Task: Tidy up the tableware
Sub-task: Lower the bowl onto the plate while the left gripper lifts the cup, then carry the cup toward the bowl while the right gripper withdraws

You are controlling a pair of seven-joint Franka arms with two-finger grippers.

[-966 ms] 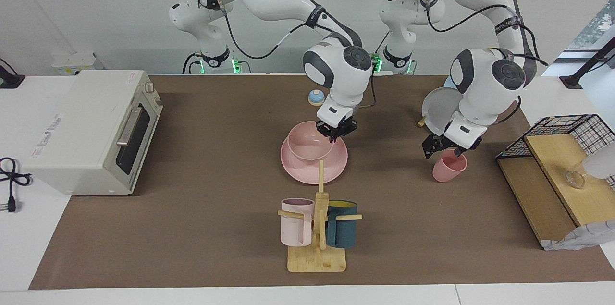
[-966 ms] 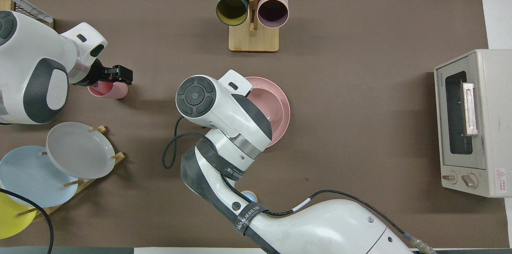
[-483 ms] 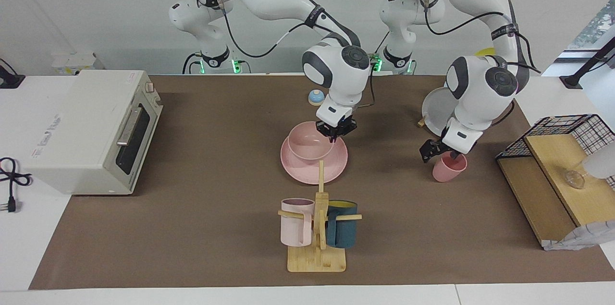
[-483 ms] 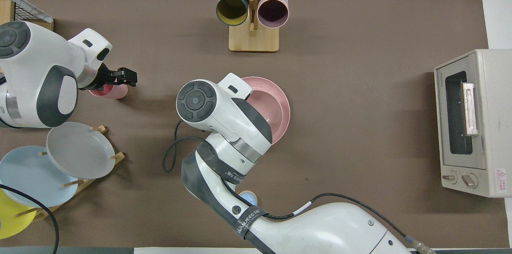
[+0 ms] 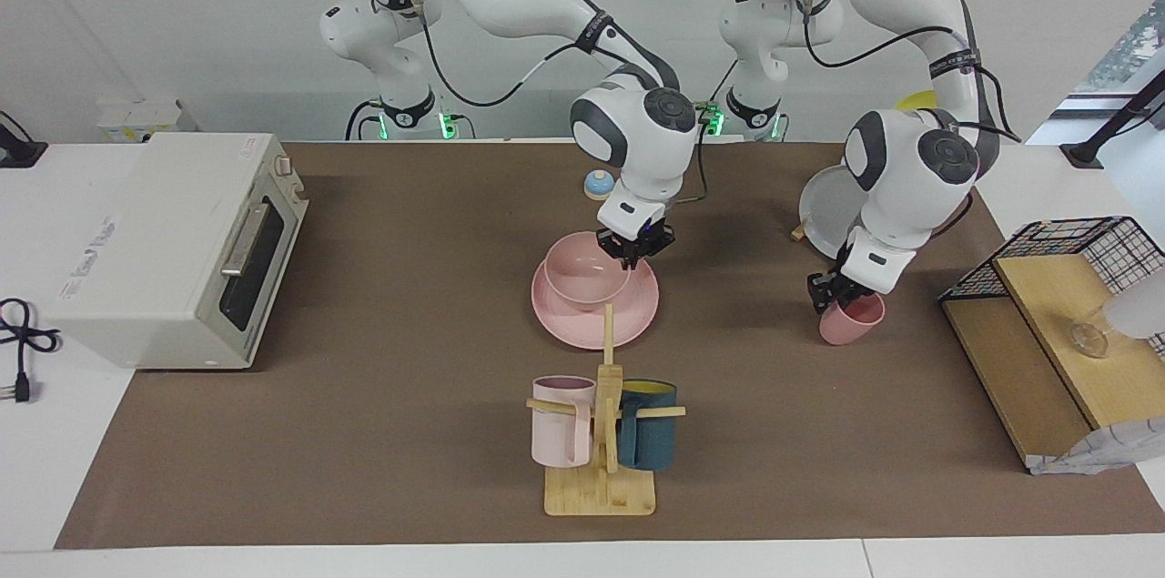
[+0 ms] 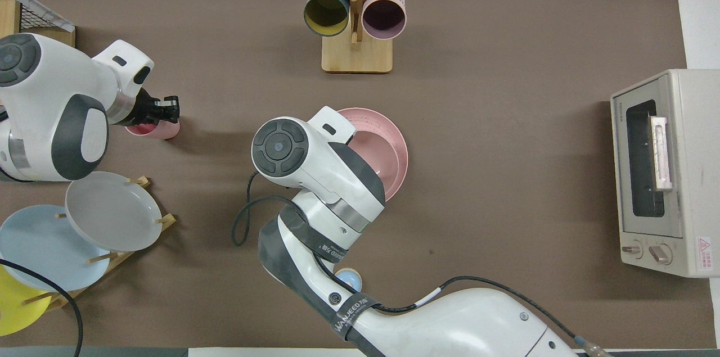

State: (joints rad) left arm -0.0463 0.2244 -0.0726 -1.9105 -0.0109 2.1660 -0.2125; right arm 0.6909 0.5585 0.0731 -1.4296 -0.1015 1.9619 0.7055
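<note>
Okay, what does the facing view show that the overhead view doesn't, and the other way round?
Only the facing view shows the right gripper at the rim of the bowl; from overhead the right arm covers it. Only the overhead view plainly shows the blue plate and yellow plate standing beside the grey plate. Both show the bowl sitting on the pink plate, the left gripper at the cup, the mug rack and the oven.
</note>
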